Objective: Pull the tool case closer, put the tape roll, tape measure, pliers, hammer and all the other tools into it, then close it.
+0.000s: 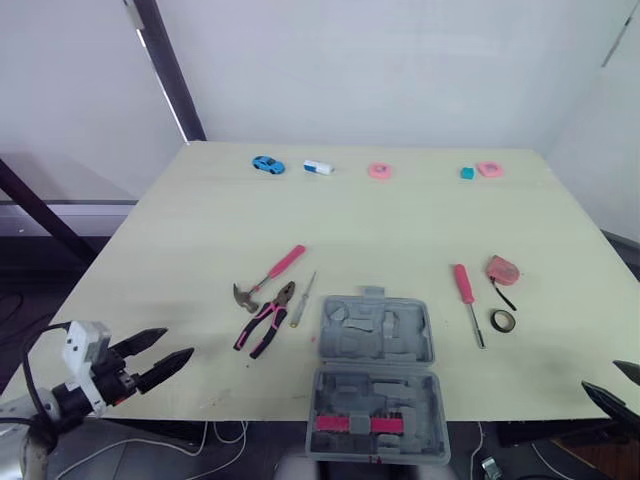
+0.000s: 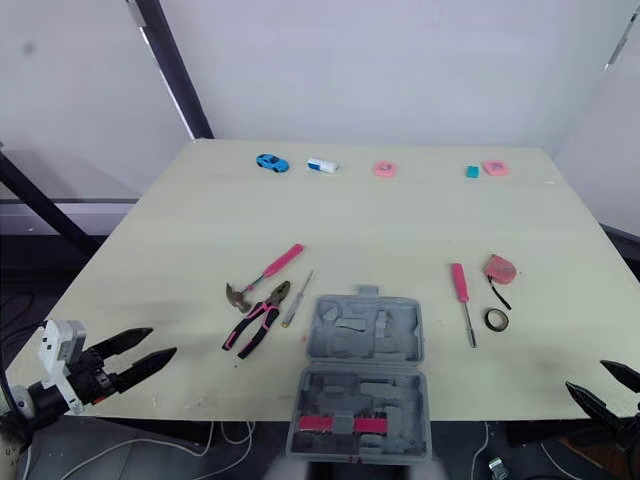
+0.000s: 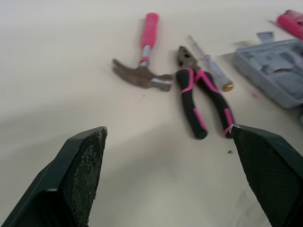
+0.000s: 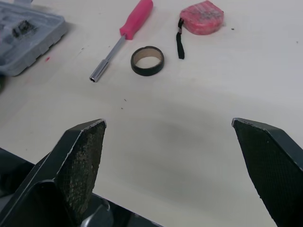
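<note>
Your tool case (image 1: pixel 375 345) lies open right on the worktop's (image 1: pixel 400 215) near edge, dead centre. Left of it, the hammer (image 1: pixel 268 275) and pliers (image 1: pixel 265 318) both run near-left to far-right, hammer handle and plier nose pointing far-right. On the right, the pink screwdriver (image 1: pixel 467 300) lies near-to-far, handle far, with the tape roll (image 1: pixel 503 320) and tape measure (image 1: pixel 503 268) just beside it. The left claw (image 1: pixel 178 343) and right claw (image 4: pixel 168 122) both gape wide at the near corners, with bare worktop ahead of each.
</note>
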You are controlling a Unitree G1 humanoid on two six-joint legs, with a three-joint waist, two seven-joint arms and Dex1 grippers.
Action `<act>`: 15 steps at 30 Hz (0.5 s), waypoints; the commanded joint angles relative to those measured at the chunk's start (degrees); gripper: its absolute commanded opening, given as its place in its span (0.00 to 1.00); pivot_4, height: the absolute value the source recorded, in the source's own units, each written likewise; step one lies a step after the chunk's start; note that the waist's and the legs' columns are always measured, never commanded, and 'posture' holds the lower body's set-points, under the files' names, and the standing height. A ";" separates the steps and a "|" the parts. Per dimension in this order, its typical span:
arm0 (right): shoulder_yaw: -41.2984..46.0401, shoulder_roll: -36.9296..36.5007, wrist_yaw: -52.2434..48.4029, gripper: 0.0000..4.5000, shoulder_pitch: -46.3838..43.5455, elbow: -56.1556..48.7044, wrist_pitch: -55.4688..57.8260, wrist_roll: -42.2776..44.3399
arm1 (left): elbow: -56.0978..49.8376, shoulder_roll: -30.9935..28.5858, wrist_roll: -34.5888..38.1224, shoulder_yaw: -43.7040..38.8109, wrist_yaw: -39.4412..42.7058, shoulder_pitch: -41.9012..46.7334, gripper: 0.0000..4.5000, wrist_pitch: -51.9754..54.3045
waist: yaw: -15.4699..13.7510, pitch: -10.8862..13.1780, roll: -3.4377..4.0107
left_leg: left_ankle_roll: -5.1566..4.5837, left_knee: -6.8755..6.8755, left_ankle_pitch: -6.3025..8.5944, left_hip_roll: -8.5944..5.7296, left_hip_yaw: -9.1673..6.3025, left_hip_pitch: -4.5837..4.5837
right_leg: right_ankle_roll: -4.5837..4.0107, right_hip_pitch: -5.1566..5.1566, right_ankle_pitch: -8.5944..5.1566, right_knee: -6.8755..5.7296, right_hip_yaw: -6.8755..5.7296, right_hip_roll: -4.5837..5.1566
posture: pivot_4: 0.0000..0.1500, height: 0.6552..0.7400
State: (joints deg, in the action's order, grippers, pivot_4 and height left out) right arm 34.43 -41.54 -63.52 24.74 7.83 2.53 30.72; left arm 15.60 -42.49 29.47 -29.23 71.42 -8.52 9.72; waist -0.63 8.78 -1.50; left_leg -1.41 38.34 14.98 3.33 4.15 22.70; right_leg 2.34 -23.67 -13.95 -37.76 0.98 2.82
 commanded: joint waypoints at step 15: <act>-28.85 -23.38 -1.68 1.00 -26.30 -12.24 22.52 -14.61 | -14.38 1.25 2.14 20.72 11.88 16.65 0.99 0.88 | 0.01 0.03 0.04 | -0.01 0.01 -0.01 -0.06 0.09 0.15 | 0.00 0.00 0.01 0.01 -0.07 -0.15 | 1.00 1.00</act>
State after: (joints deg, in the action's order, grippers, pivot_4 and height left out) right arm 8.74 -63.09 -63.71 1.20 -4.38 24.83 19.23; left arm 3.52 -41.24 31.27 -9.98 81.57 6.97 11.76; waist -0.62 8.80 -1.47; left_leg -1.42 38.36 14.97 3.26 4.25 22.85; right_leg 2.34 -23.68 -13.94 -37.75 0.92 2.67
